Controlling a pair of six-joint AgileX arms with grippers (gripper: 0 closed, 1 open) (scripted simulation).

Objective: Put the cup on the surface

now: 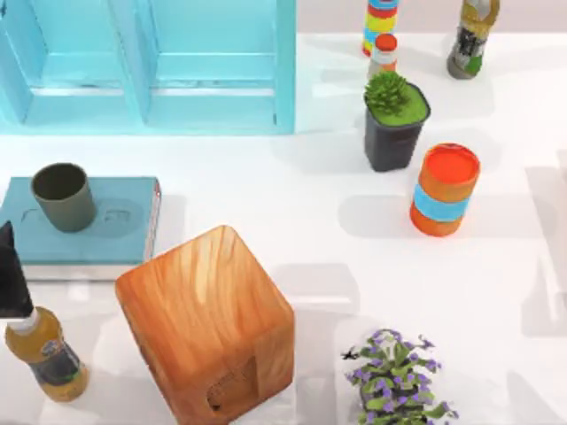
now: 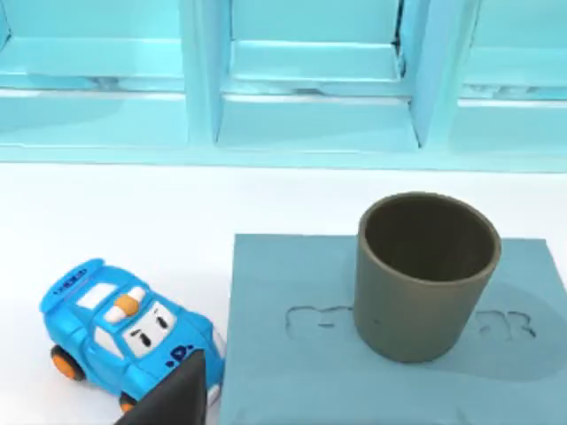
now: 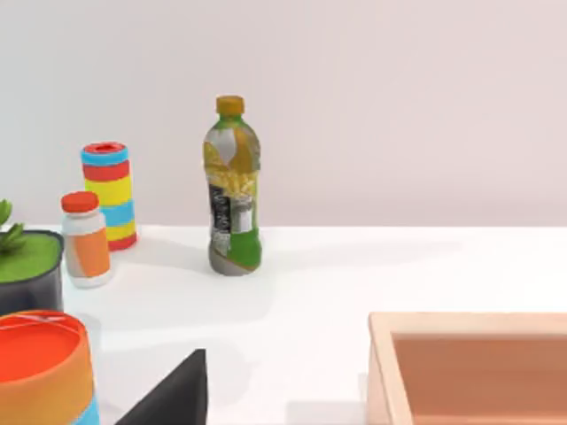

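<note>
Cup [image 1: 63, 196] stands upright on the teal book-like slab [image 1: 115, 232] at the table's left side, sitting toward the slab's left-far part, not yet on the white tabletop [image 1: 292, 204]. In the left wrist view the cup [image 2: 425, 274] is ahead of the camera, open mouth up, dark inside, nothing in it that I can see.

Left gripper [image 1: 12, 274] is at the left edge, just near of the slab, apart from the cup; cannot tell whether its fingers are spread or closed. Right gripper [image 3: 173, 394]: a dark finger tip shows in the right wrist view, low and left of centre, near the orange can [image 1: 444, 189]; width cannot be told either.

Handling guess: small, empty, so light; rigid thin wall; smooth tapered sides, could slip upward out of a loose pinch. Best hold likely across the upper wall just below the rim, or one finger inside and one outside the rim. No handle. Tips easily if nudged.

Bare tabletop lies right of the slab, on the far side of the wooden block [image 1: 208, 323]. A blue toy car [image 2: 133, 332] sits left of the slab.
</note>
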